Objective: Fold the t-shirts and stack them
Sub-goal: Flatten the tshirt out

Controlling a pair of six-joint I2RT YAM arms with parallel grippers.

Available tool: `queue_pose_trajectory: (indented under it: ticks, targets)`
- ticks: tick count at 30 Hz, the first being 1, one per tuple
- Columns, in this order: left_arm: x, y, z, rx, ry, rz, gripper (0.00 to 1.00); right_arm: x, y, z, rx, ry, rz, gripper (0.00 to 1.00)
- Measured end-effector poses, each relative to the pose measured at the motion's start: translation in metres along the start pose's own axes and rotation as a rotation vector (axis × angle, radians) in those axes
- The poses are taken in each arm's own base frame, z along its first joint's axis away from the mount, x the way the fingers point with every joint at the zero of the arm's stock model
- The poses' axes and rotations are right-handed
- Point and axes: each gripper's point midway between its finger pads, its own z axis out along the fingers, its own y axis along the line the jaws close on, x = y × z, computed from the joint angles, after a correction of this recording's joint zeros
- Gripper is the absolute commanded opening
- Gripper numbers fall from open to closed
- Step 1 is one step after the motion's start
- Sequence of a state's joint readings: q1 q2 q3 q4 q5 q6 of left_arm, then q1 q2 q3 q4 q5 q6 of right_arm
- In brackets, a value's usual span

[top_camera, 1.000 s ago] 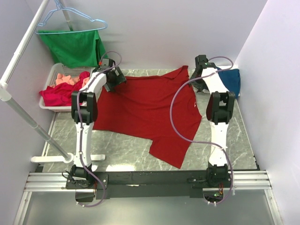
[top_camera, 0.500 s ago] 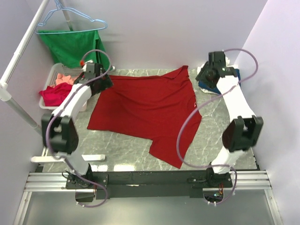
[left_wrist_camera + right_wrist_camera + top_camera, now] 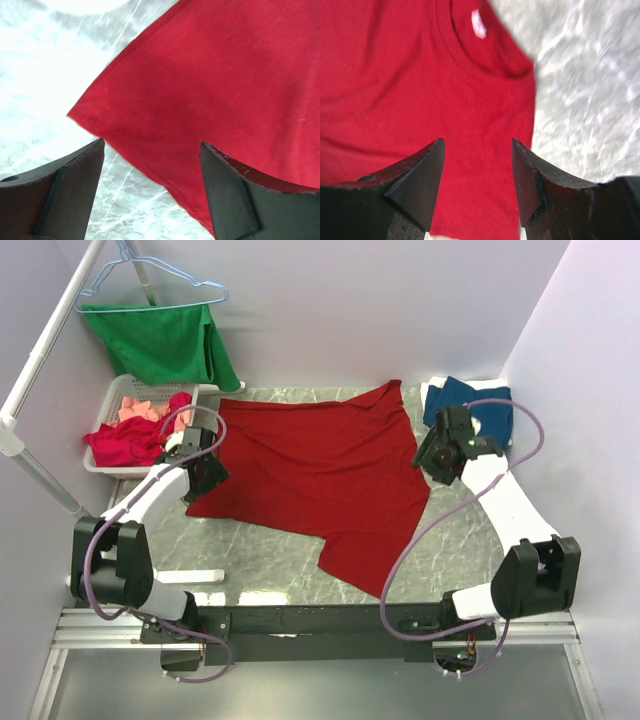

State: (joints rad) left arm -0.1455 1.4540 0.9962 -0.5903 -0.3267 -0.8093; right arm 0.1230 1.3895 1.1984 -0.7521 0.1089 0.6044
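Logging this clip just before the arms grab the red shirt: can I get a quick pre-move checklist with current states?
1. Left gripper fingers apart, nothing pinched: ok.
2. Deep-red shirt hem corner just ahead of the left fingers, with the hem edge between them: ok.
3. Right gripper fingers apart, nothing pinched: ok.
4. Collar just ahead of the right gripper: ok.
5. Deep-red shirt spread on the table: ok, light creases.
6. Dark blue shirt not between the right fingers: ok.
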Motion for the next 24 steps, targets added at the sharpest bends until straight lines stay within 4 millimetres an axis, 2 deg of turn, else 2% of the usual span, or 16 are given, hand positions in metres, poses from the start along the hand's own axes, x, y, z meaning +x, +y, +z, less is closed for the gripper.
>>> queue_pose_trajectory:
  ticks: [6, 9, 20, 24]
  targets:
    - [0.028, 0.015, 0.018, -0.063, 0.068, -0.038, 0.76, 0.045, 0.001, 0.009, -0.004, 0.070, -0.049, 0.62]
    - [0.039, 0.024, 0.023, -0.097, 0.093, -0.052, 0.75, 0.060, -0.002, 0.013, 0.006, 0.101, -0.062, 0.62]
    - [0.040, 0.041, 0.038, -0.189, 0.076, -0.112, 0.72, 0.066, -0.001, 0.023, 0.011, 0.117, -0.063, 0.62]
    - [0.047, 0.052, 0.044, -0.229, 0.085, -0.121, 0.64, 0.070, -0.001, 0.027, 0.013, 0.137, -0.065, 0.62]
